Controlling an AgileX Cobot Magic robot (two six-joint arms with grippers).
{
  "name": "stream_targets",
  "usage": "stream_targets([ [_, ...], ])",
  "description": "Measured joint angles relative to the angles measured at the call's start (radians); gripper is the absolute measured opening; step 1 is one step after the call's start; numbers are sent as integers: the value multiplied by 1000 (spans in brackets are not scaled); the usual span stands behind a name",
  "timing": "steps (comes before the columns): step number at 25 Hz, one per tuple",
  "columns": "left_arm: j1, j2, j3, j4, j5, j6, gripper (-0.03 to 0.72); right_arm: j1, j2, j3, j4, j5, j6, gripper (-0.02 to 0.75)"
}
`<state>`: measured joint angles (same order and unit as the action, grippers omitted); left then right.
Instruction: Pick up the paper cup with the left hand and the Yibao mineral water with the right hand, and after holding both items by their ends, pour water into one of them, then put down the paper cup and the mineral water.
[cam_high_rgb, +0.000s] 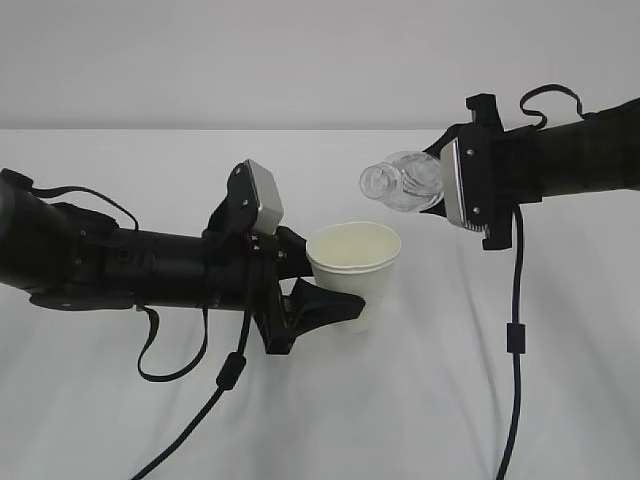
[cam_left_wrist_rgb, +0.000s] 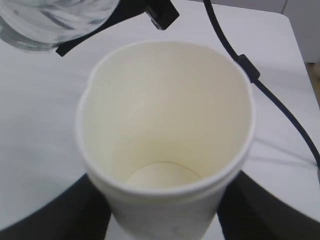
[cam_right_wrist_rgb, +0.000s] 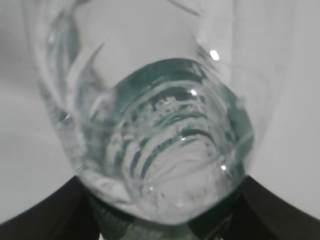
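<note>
Above the white table (cam_high_rgb: 560, 400), the left hand (cam_high_rgb: 318, 292) holds the paper cup (cam_high_rgb: 354, 262) upright, jaws pinching its lower wall. The right gripper (cam_high_rgb: 440, 185), jaws clamped on the Yibao mineral water (cam_high_rgb: 402, 182), tips its open mouth toward the rim. Pouring stage; next, further tilt with the mouth over the cup.

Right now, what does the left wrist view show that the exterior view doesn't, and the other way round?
Only the left wrist view looks straight down into the paper cup, showing its cream inside down to the bottom. Only the exterior view shows both grippers whole: the left gripper clamped on the cup's side and the right gripper holding the Yibao mineral water tipped mouth-first toward the cup. Both show cup, bottle and white table.
</note>
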<state>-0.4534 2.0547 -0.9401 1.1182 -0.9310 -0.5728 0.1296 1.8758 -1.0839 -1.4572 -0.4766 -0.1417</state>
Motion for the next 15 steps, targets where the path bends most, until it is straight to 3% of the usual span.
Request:
stream_targets([
  [15,-18,0,0,-2,0,0,435,0,0,0,0,0,-60,461],
])
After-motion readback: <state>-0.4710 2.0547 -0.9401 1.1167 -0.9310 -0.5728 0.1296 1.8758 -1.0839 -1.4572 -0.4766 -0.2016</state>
